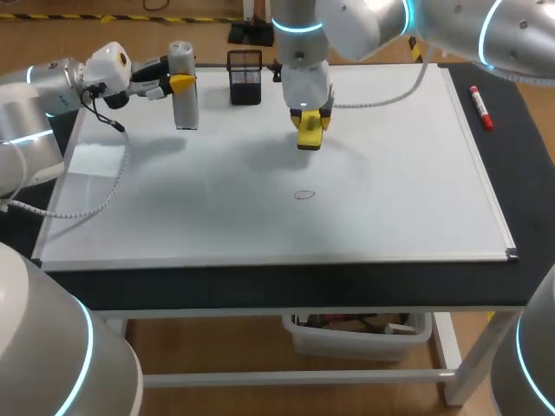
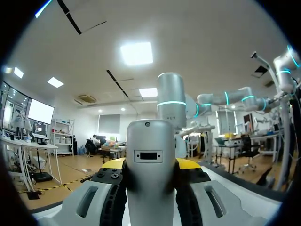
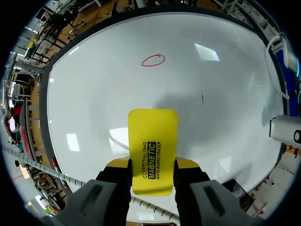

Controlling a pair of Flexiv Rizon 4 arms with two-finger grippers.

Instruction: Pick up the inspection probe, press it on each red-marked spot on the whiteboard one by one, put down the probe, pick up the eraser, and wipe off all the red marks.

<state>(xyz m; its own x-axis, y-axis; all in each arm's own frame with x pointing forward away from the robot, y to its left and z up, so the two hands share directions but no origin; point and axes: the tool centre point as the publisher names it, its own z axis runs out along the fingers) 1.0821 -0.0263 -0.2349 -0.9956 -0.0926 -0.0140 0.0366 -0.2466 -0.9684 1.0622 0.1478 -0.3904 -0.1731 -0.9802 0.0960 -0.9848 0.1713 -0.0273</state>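
Standing near the eraser [image 1: 310, 132] is a black basket [image 1: 245, 76].

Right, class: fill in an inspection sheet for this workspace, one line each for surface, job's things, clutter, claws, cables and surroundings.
Surface: whiteboard flat on the dark table, one red mark near its middle.
Job's things: grey probe upright at the board's far left; yellow eraser over the board, short of the mark; board contact cannot be told for the probe.
Clutter: black mesh holder at the far edge; red marker on the table right of the board.
Claws: left claw shut on the probe; right claw shut on the eraser.
Cables: coiled cable over the board's left part; grey cable across its far part.
Surroundings: white bin of items under the table; yellow-black tape on the floor behind it.
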